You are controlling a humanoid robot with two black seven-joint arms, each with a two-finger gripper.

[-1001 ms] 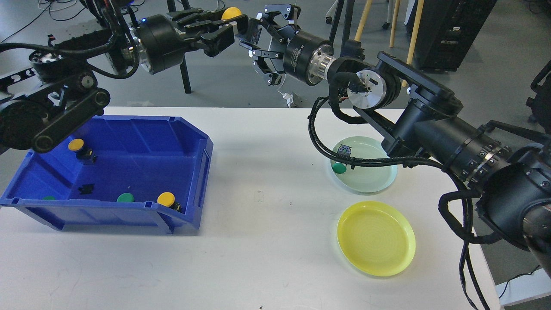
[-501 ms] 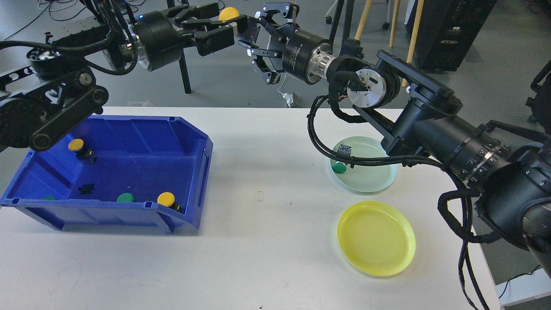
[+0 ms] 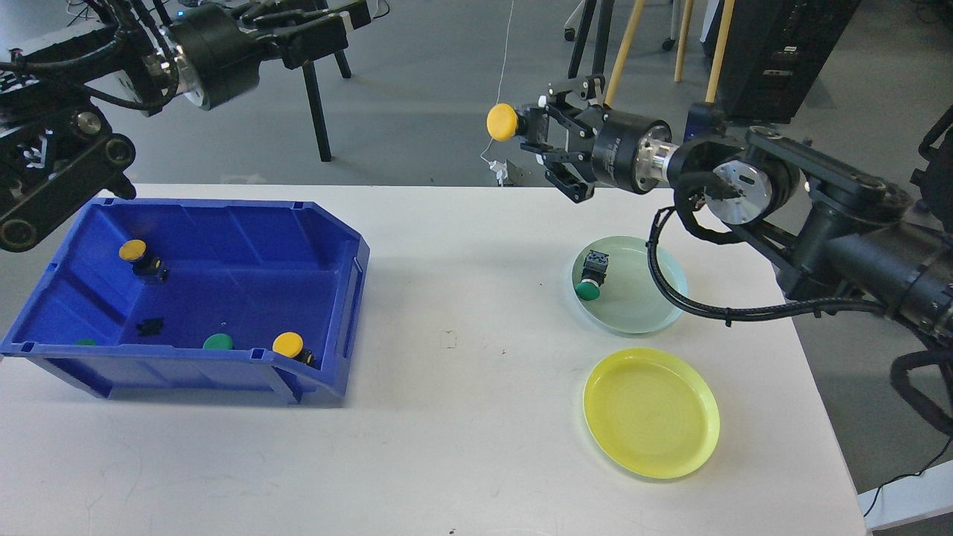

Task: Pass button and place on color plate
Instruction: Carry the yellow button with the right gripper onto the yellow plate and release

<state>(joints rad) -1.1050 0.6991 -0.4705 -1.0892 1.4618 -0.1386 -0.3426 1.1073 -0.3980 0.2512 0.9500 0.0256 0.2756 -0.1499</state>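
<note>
My right gripper (image 3: 532, 130) is shut on a yellow button (image 3: 502, 121) and holds it high above the table's far edge, left of the pale green plate (image 3: 644, 301). A green button (image 3: 589, 287) lies on that green plate. The yellow plate (image 3: 651, 413) sits in front of it with nothing on it. My left gripper (image 3: 344, 16) is at the top left, above the far side of the blue bin, open and holding nothing.
The blue bin (image 3: 339, 313) on the left of the white table holds two yellow buttons (image 3: 132, 251) (image 3: 287, 344), green buttons (image 3: 217, 342) and a small black part (image 3: 151, 325). Chair and stand legs stand behind the table.
The yellow button passed from my left gripper to my right one. The right gripper drew back right and down with it; the left arm pulled away to the upper left.
</note>
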